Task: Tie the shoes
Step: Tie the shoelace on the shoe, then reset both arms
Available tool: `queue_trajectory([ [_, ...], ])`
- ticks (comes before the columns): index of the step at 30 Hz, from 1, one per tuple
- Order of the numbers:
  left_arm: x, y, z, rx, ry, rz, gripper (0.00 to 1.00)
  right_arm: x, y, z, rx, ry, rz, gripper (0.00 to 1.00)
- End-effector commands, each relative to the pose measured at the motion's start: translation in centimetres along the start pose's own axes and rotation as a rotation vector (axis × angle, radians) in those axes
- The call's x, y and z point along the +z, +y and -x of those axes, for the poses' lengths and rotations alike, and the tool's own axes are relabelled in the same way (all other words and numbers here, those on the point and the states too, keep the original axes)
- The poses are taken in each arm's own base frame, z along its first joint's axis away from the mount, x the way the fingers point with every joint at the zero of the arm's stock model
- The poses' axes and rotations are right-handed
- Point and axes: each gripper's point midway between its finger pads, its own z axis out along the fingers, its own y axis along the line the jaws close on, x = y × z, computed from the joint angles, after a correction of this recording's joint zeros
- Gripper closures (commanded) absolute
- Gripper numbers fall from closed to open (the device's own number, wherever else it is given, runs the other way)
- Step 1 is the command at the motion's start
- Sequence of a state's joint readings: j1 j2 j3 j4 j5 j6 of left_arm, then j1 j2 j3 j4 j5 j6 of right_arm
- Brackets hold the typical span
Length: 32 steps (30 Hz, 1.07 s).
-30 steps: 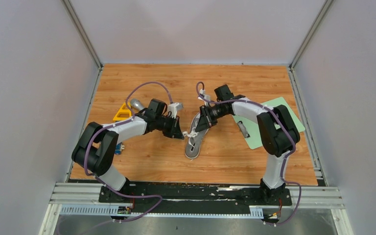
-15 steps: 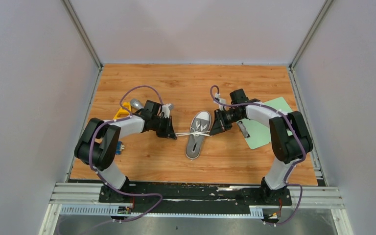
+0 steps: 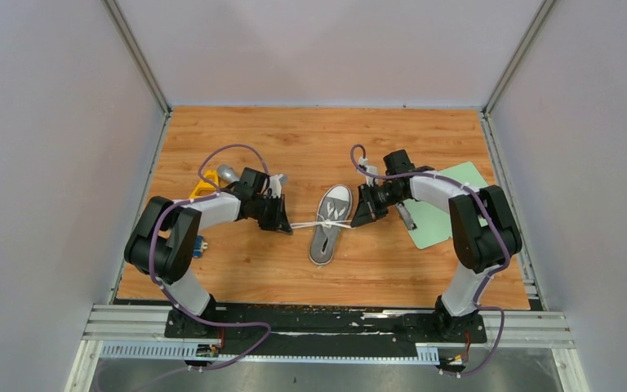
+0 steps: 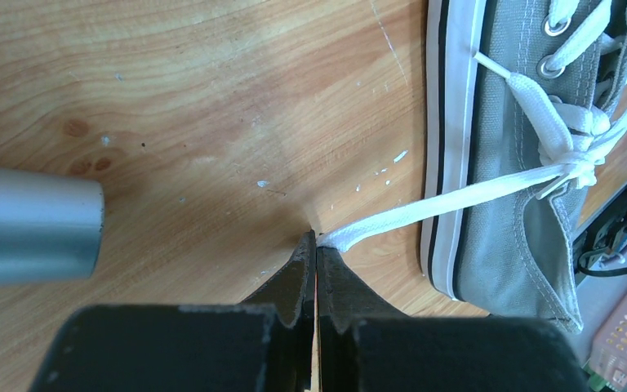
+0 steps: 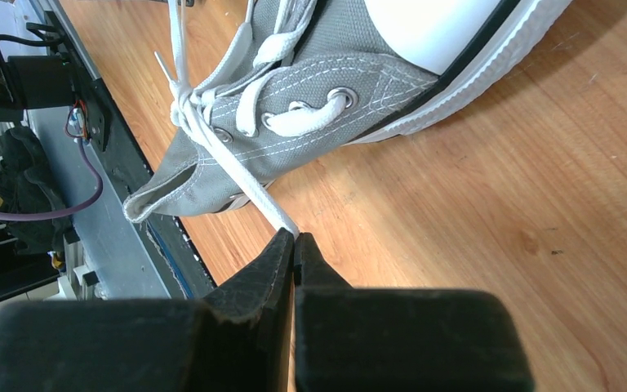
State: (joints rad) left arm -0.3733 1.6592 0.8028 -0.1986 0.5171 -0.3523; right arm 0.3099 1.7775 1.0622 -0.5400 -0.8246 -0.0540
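Top external view puts the grey sneaker [image 3: 325, 245] at the middle of the table [image 3: 294, 139]. The left pincer [image 4: 316, 243] is pinched shut on the left bow loop [image 4: 424, 208] and the right pincer [image 5: 295, 242] on the right bow loop [image 5: 237, 175], both taut from the bow knot [image 4: 575, 155]. This is probably the cinching step; letting go of the loops comes next.

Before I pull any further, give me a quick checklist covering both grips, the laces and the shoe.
1. Left gripper shut on its bow loop: ok.
2. Right gripper shut on the other bow loop: ok.
3. Both loops taut to the knot: ok.
4. Sneaker sole down on the table: ok.
5. Bow loops formed: ok, one in each gripper.
6. Knot tight enough to hold on release: cannot tell.
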Motion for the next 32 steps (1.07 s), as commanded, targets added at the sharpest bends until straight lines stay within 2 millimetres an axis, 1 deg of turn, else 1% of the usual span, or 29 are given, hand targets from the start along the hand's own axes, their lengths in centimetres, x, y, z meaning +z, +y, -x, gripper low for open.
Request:
queue_trajectory([
  [1,-0.3,2.1,-0.6,-0.025,0.007,0.083,1.00,-0.8,-1.1,0.3,-0.021,-0.020,-0.060,1.00],
  [7,-0.6,1.6,-0.2,0.003,-0.001,0.063,1.00,-0.9,-0.8,1.1,-0.036,-0.032,-0.044,1.00],
  [9,-0.8,1.0,0.3,0.043,-0.013,0.040,1.00,-1.1,-0.4,1.7,-0.048,-0.045,-0.037,1.00],
  [10,-0.9,0.5,0.6,0.069,-0.021,0.016,1.00,-1.3,-0.2,2.1,-0.054,-0.054,-0.038,0.98],
  [12,-1.6,-0.8,1.6,0.131,-0.044,-0.037,0.84,-2.3,0.5,3.4,-0.089,-0.085,-0.048,0.82],
  [13,-2.2,-1.3,2.3,0.162,-0.068,-0.045,0.68,-3.0,0.9,4.1,-0.117,-0.101,-0.066,0.72],
  [14,-2.9,-1.7,3.1,0.202,-0.083,-0.039,0.61,-4.0,1.2,5.0,-0.168,-0.125,-0.088,0.61],
  [16,-4.8,-2.3,4.8,0.287,-0.122,-0.002,0.37,-6.5,1.8,7.1,-0.255,-0.194,-0.148,0.41],
  [17,-5.7,-2.7,5.5,0.323,-0.139,0.011,0.09,-7.9,2.1,8.1,-0.291,-0.233,-0.179,0.33],
  [18,-6.9,-2.8,6.8,0.377,-0.149,0.047,0.05,-9.4,2.4,9.3,-0.324,-0.275,-0.204,0.24],
  [19,-7.8,-2.9,7.4,0.413,-0.157,0.067,0.01,-10.8,2.8,10.3,-0.351,-0.315,-0.231,0.13],
  [20,-9.1,-2.8,8.7,0.467,-0.169,0.113,0.01,-12.2,3.1,11.4,-0.367,-0.353,-0.263,0.02],
  [21,-10.1,-2.7,9.6,0.490,-0.189,0.139,0.00,-13.6,3.3,12.5,-0.366,-0.393,-0.310,0.00],
  [23,-13.3,-3.4,12.7,0.552,-0.267,0.197,0.00,-16.5,3.1,15.1,-0.308,-0.487,-0.443,0.00],
  [24,-14.4,-3.5,13.4,0.558,-0.296,0.225,0.00,-17.8,2.7,15.9,-0.263,-0.531,-0.515,0.00],
  [25,-15.7,-4.1,14.7,0.565,-0.341,0.241,0.00,-19.2,2.4,16.6,-0.232,-0.587,-0.574,0.00],
  [26,-16.7,-4.1,15.5,0.567,-0.376,0.278,0.00,-20.8,2.6,17.1,-0.233,-0.645,-0.634,0.00],
  [27,-17.7,-4.6,16.5,0.570,-0.412,0.290,0.00,-21.7,2.9,17.3,-0.242,-0.678,-0.657,0.00],
  [29,-18.8,-4.9,17.7,0.564,-0.465,0.321,0.00,-22.4,3.4,17.3,-0.257,-0.710,-0.666,0.00],
  [32,-18.3,-4.6,17.8,0.536,-0.475,0.317,0.00,-22.1,3.9,16.6,-0.265,-0.704,-0.642,0.00],
])
